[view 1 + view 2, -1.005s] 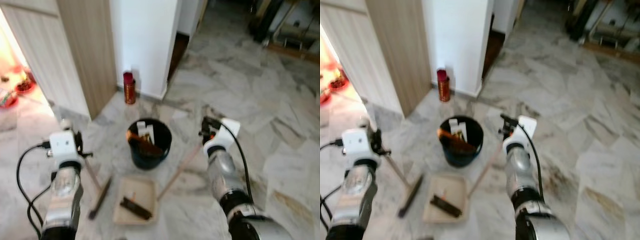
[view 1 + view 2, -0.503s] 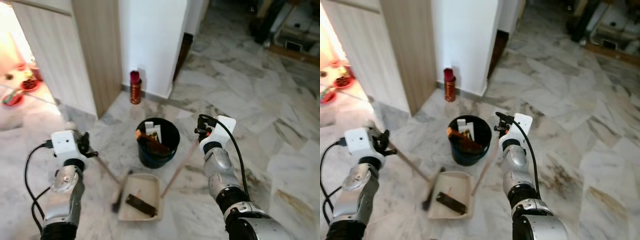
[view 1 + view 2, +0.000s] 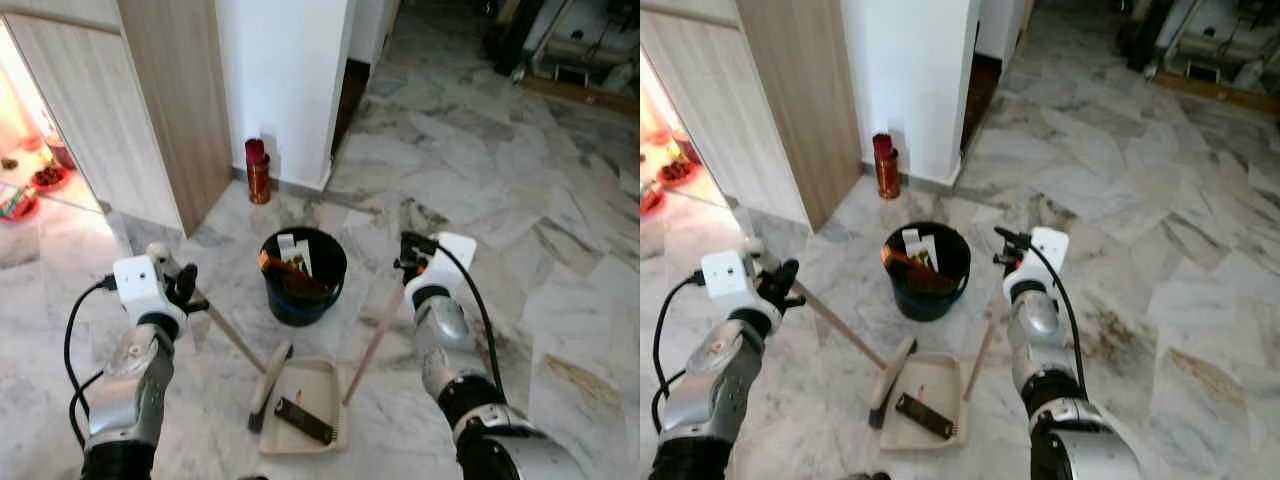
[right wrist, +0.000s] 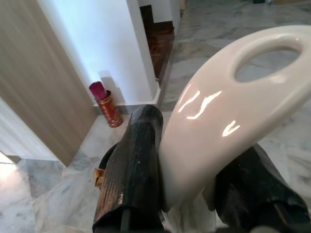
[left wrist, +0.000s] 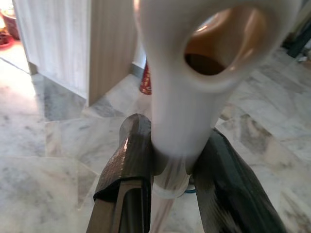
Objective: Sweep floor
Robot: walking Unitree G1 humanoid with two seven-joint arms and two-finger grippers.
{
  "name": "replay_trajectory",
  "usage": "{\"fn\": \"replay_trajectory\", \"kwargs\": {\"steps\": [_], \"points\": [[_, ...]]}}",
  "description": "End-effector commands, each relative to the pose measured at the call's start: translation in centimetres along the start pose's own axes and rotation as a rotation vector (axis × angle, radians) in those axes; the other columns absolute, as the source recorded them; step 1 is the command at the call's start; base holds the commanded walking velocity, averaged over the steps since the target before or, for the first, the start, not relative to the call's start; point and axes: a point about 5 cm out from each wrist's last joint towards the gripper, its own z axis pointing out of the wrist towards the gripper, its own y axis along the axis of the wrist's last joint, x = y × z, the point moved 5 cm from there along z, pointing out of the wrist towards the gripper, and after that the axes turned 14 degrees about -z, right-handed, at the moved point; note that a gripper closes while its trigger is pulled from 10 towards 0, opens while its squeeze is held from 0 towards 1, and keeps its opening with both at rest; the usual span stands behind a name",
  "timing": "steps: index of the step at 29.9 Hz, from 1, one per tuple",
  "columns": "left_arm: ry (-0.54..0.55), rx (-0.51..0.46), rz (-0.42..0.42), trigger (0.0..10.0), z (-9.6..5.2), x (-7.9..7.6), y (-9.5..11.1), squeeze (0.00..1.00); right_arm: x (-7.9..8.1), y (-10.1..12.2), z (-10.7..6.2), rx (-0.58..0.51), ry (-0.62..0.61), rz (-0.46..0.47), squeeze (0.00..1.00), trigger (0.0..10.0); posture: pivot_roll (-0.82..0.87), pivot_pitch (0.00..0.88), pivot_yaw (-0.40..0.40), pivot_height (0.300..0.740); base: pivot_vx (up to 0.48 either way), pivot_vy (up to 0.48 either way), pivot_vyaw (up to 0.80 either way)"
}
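Observation:
My left gripper is shut on the pale handle of a broom. The broom's dark brush head rests on the floor against the left edge of the beige dustpan. A dark flat piece of debris lies inside the pan. My right gripper is shut on the dustpan's long upright handle. In the left wrist view both black fingers clamp the white broom grip. In the right wrist view the fingers clamp the white looped dustpan grip.
A black bucket holding trash stands just beyond the dustpan. A red can stands at the foot of a white wall corner. A wooden panel rises at the left. Marble floor stretches to the right, with furniture at the far back.
The broom head has slid right across the floor, from well left of the dustpan to its left edge. The camera has shifted a little.

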Motion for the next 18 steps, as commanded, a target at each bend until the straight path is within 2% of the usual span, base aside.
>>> {"fn": "replay_trajectory", "kwargs": {"steps": [1, 3, 4, 6, 16, 18], "points": [[0.005, -0.043, 0.021, 10.0, 0.1, -0.1, 1.0, 0.0, 0.3, 1.9, 0.2, -0.085, -0.006, 0.099, 0.0, 10.0, 0.23, 0.073, -0.095, 0.74, 0.0, 0.0, 0.0], [0.015, -0.048, 0.032, 10.0, 0.1, 0.1, 1.1, 0.0, 0.3, 2.0, 0.2, -0.09, -0.007, 0.113, 0.0, 10.0, 0.23, 0.073, -0.094, 0.74, 0.0, 0.0, 0.0], [0.045, -0.07, 0.062, 10.0, 0.1, 0.6, 1.6, 0.0, -0.1, 2.2, 0.2, -0.102, -0.036, 0.237, 0.0, 10.0, 0.23, 0.074, -0.094, 0.74, 0.0, 0.0, 0.0], [0.06, -0.083, 0.081, 10.0, 0.1, 0.8, 1.8, 0.0, -0.5, 2.4, 0.2, -0.111, -0.053, 0.293, 0.0, 10.0, 0.23, 0.074, -0.094, 0.74, 0.0, 0.0, 0.0], [0.131, -0.152, 0.143, 10.0, -0.1, 1.9, 3.1, 0.0, -0.9, 3.3, 0.0, -0.155, -0.05, 0.275, 0.0, 10.0, 0.22, 0.066, -0.093, 0.74, 0.0, 0.0, 0.0], [0.139, -0.173, 0.18, 10.0, -0.1, 2.0, 3.5, 0.0, -0.8, 3.4, -0.1, -0.161, -0.045, 0.28, 0.0, 10.0, 0.22, 0.062, -0.093, 0.74, 0.0, 0.0, 0.0]]}}
